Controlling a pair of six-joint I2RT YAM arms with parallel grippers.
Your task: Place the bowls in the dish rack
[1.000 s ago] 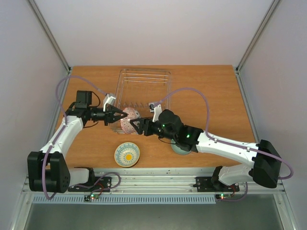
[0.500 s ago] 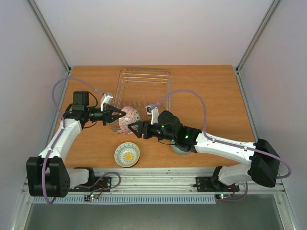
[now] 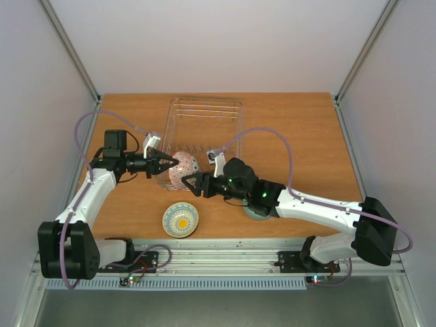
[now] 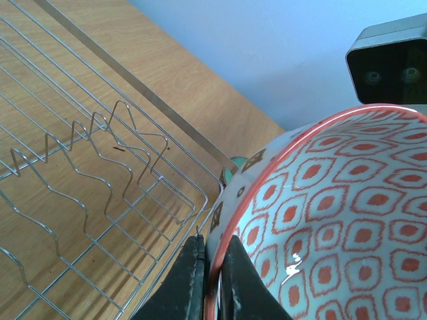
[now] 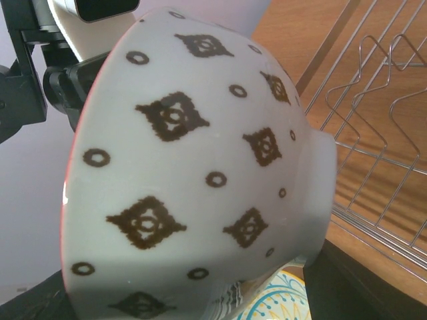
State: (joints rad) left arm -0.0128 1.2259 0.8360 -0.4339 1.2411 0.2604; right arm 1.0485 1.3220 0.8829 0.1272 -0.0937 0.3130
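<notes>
Pinching only the rim of the red patterned bowl point(image 4: 333, 220), aloft with the dish rack point(image 4: 143, 90) just beyond it, the left tool point(image 4: 212, 280) may drop it if the right tool point(image 3: 191, 182), whose grip I cannot tell, shoves.

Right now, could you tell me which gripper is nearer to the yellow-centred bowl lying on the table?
Right. The right gripper hangs just beyond the yellow-centred bowl, by the red-patterned bowl. The left gripper sits farther back and left, clamped on that bowl's rim.
</notes>
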